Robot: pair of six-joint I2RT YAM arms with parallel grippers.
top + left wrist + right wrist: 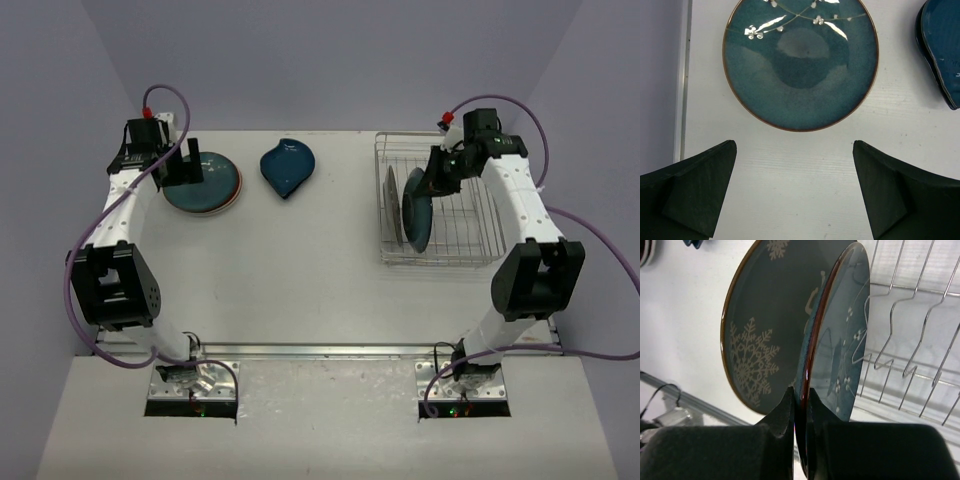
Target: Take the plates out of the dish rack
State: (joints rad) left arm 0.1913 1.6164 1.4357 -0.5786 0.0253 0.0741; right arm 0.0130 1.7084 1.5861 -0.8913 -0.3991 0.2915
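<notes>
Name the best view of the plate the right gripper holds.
Right wrist: the right gripper pinches the teal plate close-up, rim visible. Top external shows it small at the dish rack. Left wrist misses it.

Teal plate is glossy glazed — reflections show; rack is thin bright metal wire — counter matt white.

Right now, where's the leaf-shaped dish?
In top view the leaf-shaped dish sits far-side on the table, left of centre, just right of the teal plate, left of the dish rack.
</notes>
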